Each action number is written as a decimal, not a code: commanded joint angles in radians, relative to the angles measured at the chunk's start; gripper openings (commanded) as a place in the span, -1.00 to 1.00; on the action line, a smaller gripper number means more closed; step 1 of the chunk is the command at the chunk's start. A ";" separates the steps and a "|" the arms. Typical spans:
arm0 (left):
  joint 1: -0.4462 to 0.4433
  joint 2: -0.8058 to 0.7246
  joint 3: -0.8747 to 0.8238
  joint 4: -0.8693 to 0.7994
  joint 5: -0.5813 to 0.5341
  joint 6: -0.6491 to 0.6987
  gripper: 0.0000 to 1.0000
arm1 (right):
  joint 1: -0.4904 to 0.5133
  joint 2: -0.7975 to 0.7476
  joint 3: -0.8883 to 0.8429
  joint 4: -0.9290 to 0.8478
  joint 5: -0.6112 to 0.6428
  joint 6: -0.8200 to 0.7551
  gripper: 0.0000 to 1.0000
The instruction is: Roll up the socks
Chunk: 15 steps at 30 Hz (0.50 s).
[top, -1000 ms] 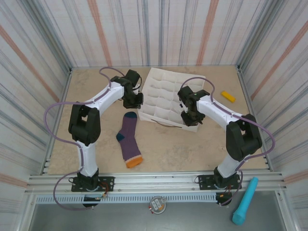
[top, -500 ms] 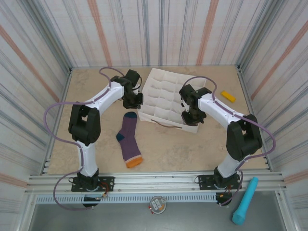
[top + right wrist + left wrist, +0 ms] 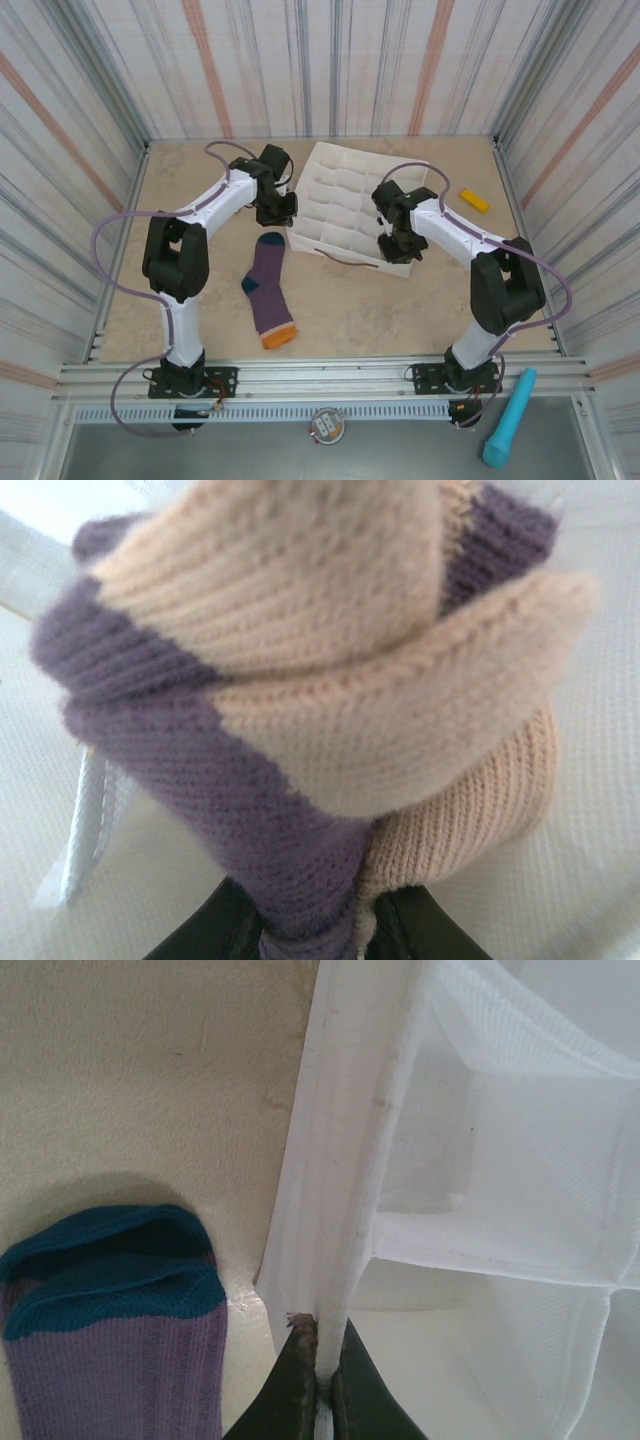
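Right gripper [image 3: 398,245] has only crept a hair over the near side of the white tray [image 3: 345,195] since a second ago. The left arm and the loose sock [image 3: 270,290] sit exactly where they were.

On the right wrist cam, the right gripper [image 3: 305,925] is pinching a bundled sock [image 3: 300,700] at its lower end. Dark fingers [image 3: 210,935] press in from both sides, and a fat wad of purple and pale cream ribbed knit bulges out above them. White tray fabric sits behind it, so the bundle's at the tray, but I can't tell which compartment.

Left gripper [image 3: 275,212] is at the tray's near left corner. On its wrist cam the left gripper [image 3: 322,1338] is pressed together on the white tray [image 3: 340,1160], with the upright fabric wall nipped between the two tips. Just beside that I see the teal toe end of the loose sock [image 3: 110,1340].

That sock lies flat on the table by the left arm, with its toe toward the tray, teal heel out to the left and orange cuff toward the arm bases. It's close to the tray but not touching.

The surface is a tan, stone-looking tabletop [image 3: 360,310], boxed in by walls with grey and salmon stripes [image 3: 330,70]. A small yellow block [image 3: 474,200] sits near the right wall, apart from the tray. Down past the front rail by the right base lies a light blue cylinder [image 3: 510,415].
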 commanded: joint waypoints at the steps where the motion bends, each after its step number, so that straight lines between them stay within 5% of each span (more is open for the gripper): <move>1: 0.014 0.022 0.021 0.019 0.040 -0.061 -1.00 | 0.024 0.017 -0.078 0.054 0.057 0.079 -0.78; 6: 0.021 0.022 0.019 0.021 0.047 -0.073 -1.00 | 0.073 -0.001 -0.163 0.162 0.203 0.166 -0.58; 15: 0.026 0.019 0.022 0.016 0.053 -0.072 -1.00 | 0.046 -0.097 -0.117 0.111 0.049 0.132 -0.09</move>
